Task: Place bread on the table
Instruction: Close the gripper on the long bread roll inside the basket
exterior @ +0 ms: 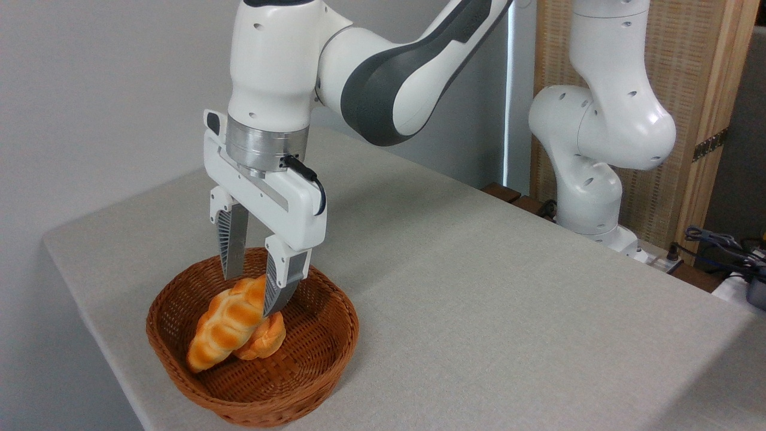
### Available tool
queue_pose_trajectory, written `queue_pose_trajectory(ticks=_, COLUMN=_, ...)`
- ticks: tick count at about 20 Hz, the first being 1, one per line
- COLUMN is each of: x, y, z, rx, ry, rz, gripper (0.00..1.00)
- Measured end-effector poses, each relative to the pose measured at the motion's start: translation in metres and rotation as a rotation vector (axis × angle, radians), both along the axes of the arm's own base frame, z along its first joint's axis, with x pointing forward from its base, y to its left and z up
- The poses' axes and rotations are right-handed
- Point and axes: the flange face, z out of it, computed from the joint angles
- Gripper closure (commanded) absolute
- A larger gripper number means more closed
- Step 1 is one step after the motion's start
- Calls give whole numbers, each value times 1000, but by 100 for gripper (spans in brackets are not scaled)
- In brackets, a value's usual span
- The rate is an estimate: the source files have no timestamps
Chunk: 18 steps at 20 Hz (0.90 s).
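Inside the wicker basket [323, 353] the bread [224, 323] is seen tilted, its upper end between the open jaws of the gripper [251, 293] and its lower tip pointed toward the basket's near-left wall. A small round bun [266, 341] is partly hidden behind it. The basket is set near the left end of the table [479, 287].

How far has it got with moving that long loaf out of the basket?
Done: the tool has reached the upper end of the bread. Not yet in hand: the loaf rests tilted, low end inside the basket, above a small bun. Left: close on the loaf, carry it out and set it on the table.
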Motion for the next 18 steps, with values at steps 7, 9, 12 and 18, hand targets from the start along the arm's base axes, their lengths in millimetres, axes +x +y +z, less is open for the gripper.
queue_pose_trajectory(ticks=7, x=0, y=-1, z=0, rx=-5, ry=1, rz=1, gripper=0)
queue_pose_trajectory(ticks=9, x=1, y=-3, z=-2, rx=-5, ry=-1, rz=-2, gripper=0)
queue_pose_trajectory(ticks=12, x=6, y=-6, z=-6, rx=-5, ry=-30, rz=0, gripper=0)
queue_pose_trajectory(ticks=18, x=7, y=-18, z=-13, rx=-6, ry=-25, rz=-18, gripper=0)
